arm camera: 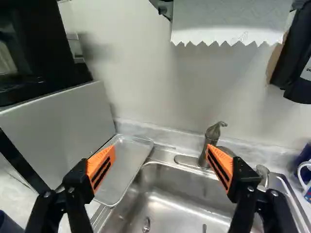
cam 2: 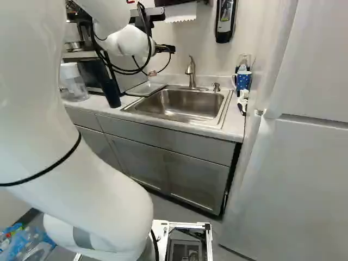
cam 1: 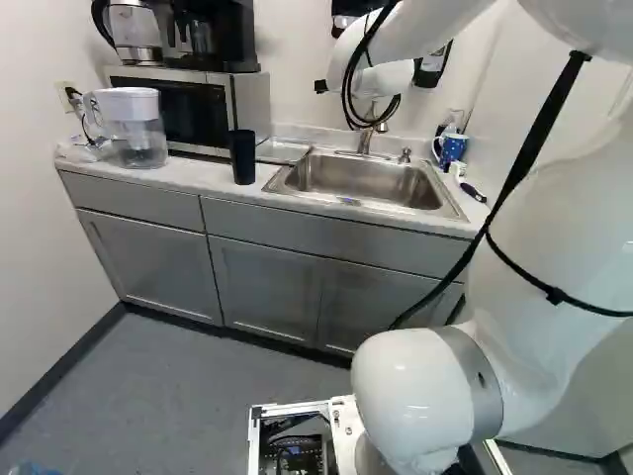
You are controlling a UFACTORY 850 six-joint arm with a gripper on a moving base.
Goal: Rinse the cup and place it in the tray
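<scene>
The gripper (cam 2: 165,49) was released, its 2 fingers spread wide with an open gap between their orange pads (arm camera: 101,167). It gripped nothing. In the wrist view the pad on the tray side overlapped the tray's edge and the other overlapped the faucet's foot; whether either touched, I could not tell. In the base views the arm (cam 2: 130,41) hid most of the gripper.

The cup (cam 1: 242,156), tall and dark, stood upright on the counter (cam 1: 188,176), near the sink's corner and just beside the tray (arm camera: 129,167). The wrist view caught only a dark sliver at its corner, which looked like the cup's rim. Beyond the fingers lay the sink (arm camera: 182,194), its near part cut off there, though both base views took in its front edge. The drain (arm camera: 146,224) could be made out only in the wrist view. The faucet (cam 2: 191,73) rose behind the basin, partly masked by the fingers' side in the wrist view.

The pitcher (cam 1: 138,129) showed whole in the left base view but was partly covered by the arm in the right base view. The mug (cam 2: 243,80), blue with pale dots, was mostly cropped from the wrist view. The paper towel (arm camera: 231,22) hung on the wall in the wrist and right base views, its sheet out of sight in the left base view.
</scene>
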